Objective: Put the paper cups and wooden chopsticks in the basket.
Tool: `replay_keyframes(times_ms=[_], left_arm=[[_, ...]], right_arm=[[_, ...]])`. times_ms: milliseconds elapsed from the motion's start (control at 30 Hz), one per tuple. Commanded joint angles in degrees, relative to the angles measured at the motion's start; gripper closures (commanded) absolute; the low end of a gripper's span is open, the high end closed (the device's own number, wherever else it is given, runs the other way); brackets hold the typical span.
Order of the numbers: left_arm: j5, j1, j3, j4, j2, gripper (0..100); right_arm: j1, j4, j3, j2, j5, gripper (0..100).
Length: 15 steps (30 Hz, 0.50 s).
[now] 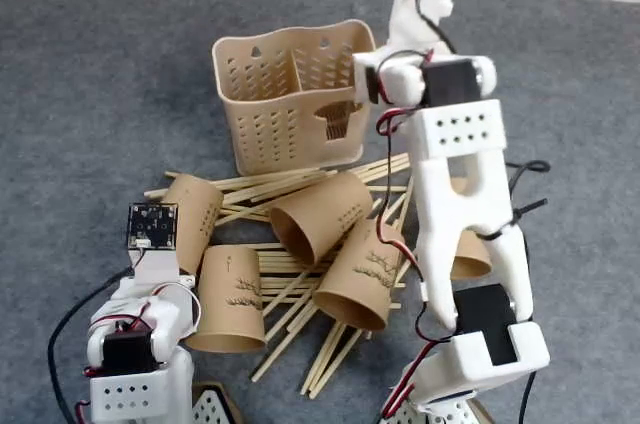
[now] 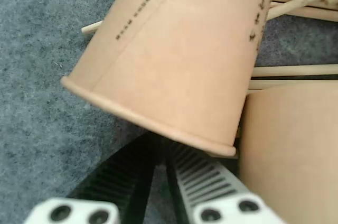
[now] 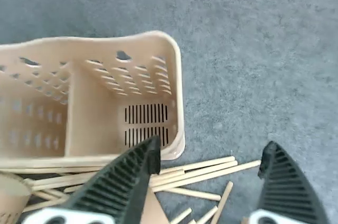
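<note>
The tan slotted basket (image 1: 290, 104) stands at the back, its two compartments (image 3: 95, 113) bare inside. Several brown paper cups lie on their sides in front of it: one at the left (image 1: 190, 212), one upright-ish (image 1: 228, 299), two in the middle (image 1: 320, 216) (image 1: 368, 276). Wooden chopsticks (image 1: 300, 184) are strewn under and around them. My right gripper (image 3: 208, 163) hangs open over chopsticks (image 3: 200, 171) beside the basket's right end. My left gripper (image 2: 161, 152) is shut, its tips under the rim of the left cup (image 2: 179, 60).
Grey carpet (image 1: 90, 94) covers the table. The right arm (image 1: 460, 194) stretches from the front right up to the basket, over another cup (image 1: 470, 256). A second cup (image 2: 290, 150) lies right beside the left gripper. Open carpet lies left of and behind the basket.
</note>
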Motion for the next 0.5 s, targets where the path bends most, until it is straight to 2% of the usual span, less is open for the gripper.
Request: replay_keyframes(times_ms=[0, 233, 367, 467], left_arm=[[-0.26, 0.92, 1.10, 0.26, -0.31, 99], [-0.26, 0.92, 1.10, 0.26, -0.31, 99], [-0.26, 0.92, 1.10, 0.26, -0.31, 99], [-0.26, 0.92, 1.10, 0.26, -0.31, 99]], right_arm=[[-0.75, 6.11, -8.66, -1.19, 0.09, 70.1], [-5.41, 22.11, -14.11, -1.19, 7.56, 70.1], [-4.88, 22.55, -13.32, -3.38, 9.23, 70.1], [-4.53, 22.55, -5.49, -7.87, 11.96, 70.1]])
